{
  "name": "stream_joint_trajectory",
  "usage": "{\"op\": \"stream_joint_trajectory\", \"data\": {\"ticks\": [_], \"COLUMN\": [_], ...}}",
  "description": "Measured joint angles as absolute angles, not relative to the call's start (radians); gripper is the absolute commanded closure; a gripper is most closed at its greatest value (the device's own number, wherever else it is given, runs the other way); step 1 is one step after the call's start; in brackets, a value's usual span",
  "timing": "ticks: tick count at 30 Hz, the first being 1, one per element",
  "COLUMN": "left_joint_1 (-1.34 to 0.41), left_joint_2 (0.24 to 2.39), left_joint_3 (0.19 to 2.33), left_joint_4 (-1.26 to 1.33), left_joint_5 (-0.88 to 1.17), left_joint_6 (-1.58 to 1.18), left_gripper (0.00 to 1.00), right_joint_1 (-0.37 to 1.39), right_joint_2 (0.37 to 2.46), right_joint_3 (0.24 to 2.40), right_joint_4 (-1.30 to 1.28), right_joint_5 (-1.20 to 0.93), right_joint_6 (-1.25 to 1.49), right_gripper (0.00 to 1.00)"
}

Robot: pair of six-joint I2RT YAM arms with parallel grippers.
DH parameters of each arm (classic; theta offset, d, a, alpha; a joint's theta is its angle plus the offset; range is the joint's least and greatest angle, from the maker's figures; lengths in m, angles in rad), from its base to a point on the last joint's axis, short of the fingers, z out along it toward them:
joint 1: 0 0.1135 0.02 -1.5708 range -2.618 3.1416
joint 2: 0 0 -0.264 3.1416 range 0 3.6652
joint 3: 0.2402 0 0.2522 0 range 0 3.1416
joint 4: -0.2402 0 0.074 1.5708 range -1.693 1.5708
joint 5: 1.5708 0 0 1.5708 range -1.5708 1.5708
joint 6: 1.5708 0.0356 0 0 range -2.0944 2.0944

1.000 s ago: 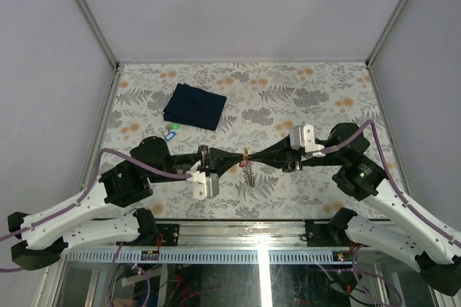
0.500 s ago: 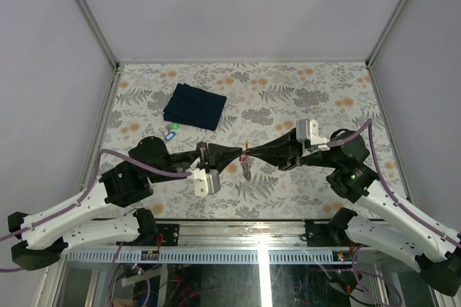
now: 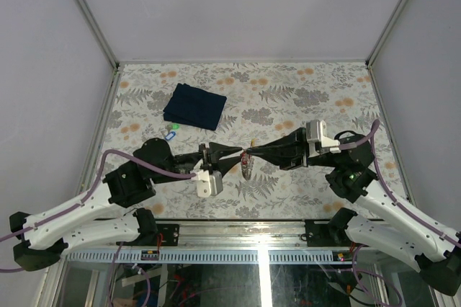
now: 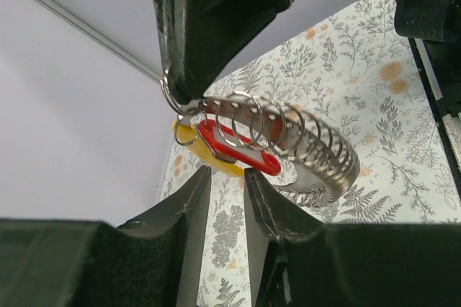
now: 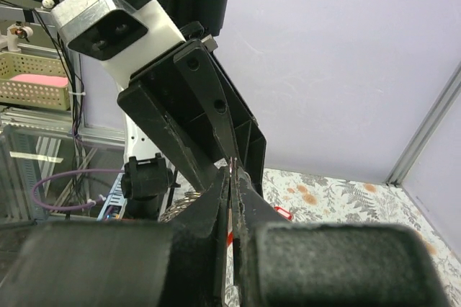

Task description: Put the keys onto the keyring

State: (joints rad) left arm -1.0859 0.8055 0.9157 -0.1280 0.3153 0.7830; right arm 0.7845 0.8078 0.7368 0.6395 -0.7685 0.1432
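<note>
Releasing its hold, the left end effector [image 4: 226,181] now stands narrowly parted at frame centre; the right end effector [image 3: 249,153] alone clamps the keyring [image 4: 311,150], red and yellow keys [image 4: 238,150] hanging threaded. Remaining keys [image 3: 171,134] lie upper left.

Robotics lab test cell, not a home. Worktop [image 3: 310,105] has a floral cover and is boxed in by aluminium frame posts [image 3: 88,15] and plain white panels [image 3: 238,4]. Left arm [image 3: 65,217] and right arm [image 3: 410,228] are bolted at the near edge, above a slotted cable duct [image 3: 202,256]. Right wrist view: plastic basket [image 5: 21,87], loose purple cable [image 5: 75,173], metal racking beyond.
</note>
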Motion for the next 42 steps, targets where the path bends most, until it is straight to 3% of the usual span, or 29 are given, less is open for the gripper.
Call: {"op": "stream_joint_trajectory", "data": {"ticks": [18, 30, 35, 40, 42], "left_joint_1": [-1.086, -1.065, -0.899, -0.551, -0.492], "left_joint_2": [0.689, 0.780, 0.879, 1.014, 1.067], "left_joint_3": [0.799, 0.909, 1.044, 1.139, 1.151], "left_joint_4": [0.169, 0.069, -0.034, -0.167, -0.219], "left_joint_5": [0.259, 0.052, 0.030, 0.185, 0.235], "left_joint_6": [0.442, 0.186, 0.059, -0.104, -0.165], "left_gripper": [0.78, 0.82, 0.88, 0.58, 0.38], "right_joint_1": [0.785, 0.785, 0.785, 0.785, 0.785], "right_joint_2": [0.785, 0.718, 0.719, 0.720, 0.720], "right_joint_3": [0.698, 0.674, 0.674, 0.674, 0.674], "right_joint_4": [0.642, 0.562, 0.490, 0.459, 0.451], "right_joint_5": [-0.711, -0.509, -0.449, -0.421, -0.416], "right_joint_6": [0.126, 0.077, 0.069, 0.067, 0.067], "right_gripper": [1.00, 1.00, 1.00, 1.00, 1.00]}}
